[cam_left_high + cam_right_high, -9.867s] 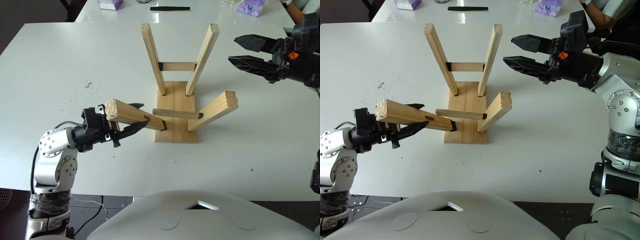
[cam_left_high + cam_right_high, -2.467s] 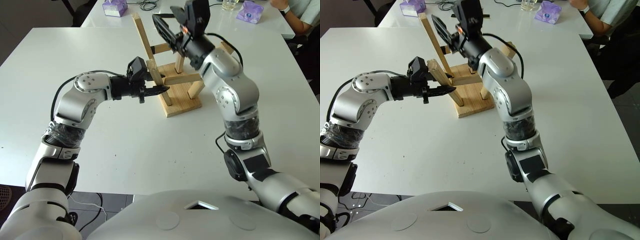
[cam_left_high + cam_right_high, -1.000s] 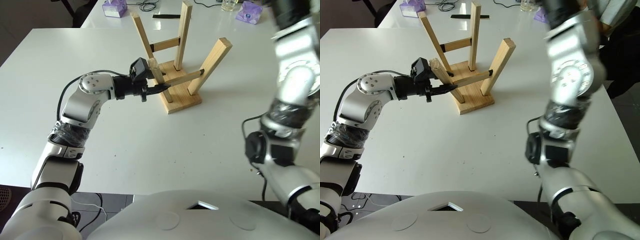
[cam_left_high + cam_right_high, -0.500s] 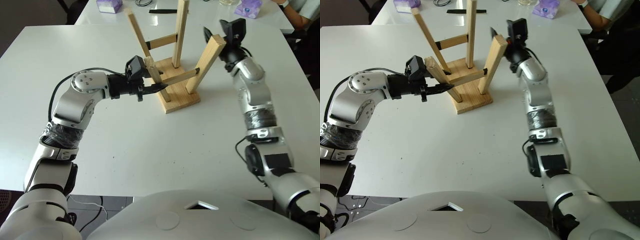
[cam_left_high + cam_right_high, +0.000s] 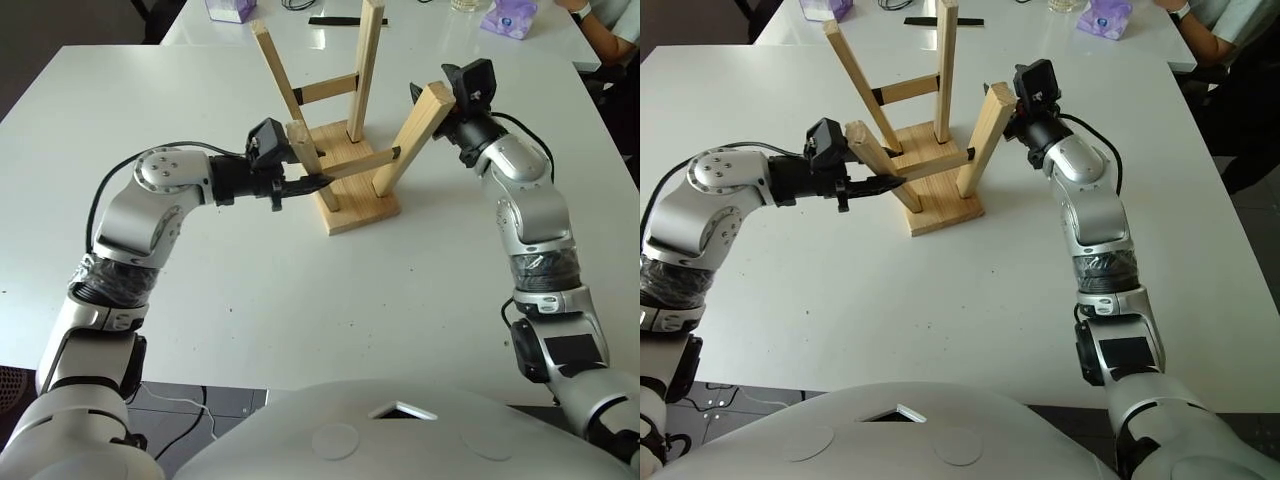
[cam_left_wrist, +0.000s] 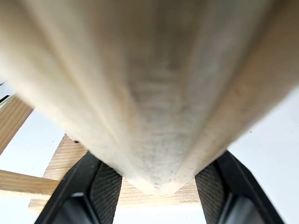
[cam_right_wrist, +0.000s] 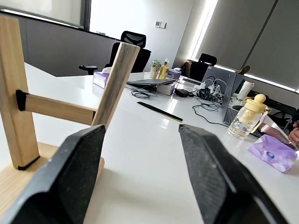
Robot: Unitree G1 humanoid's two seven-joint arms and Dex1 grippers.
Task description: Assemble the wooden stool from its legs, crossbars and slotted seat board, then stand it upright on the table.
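On the smooth white table the stool sits upside down at mid-table, its flat pale seat board under square-cut raw-wood legs. The left gripper is clamped on the near-left leg. The right gripper gapes empty beside the tilted near-right leg — I'd brace one and press the other squarely home.

A flat black strip lies on the farther white tabletop, between a purple tissue pack to the left and a second purple tissue pack to the right. In the right wrist view, a clear bottle with a yellow lid stands near tangled cables and a dark laptop, with a black office chair behind.
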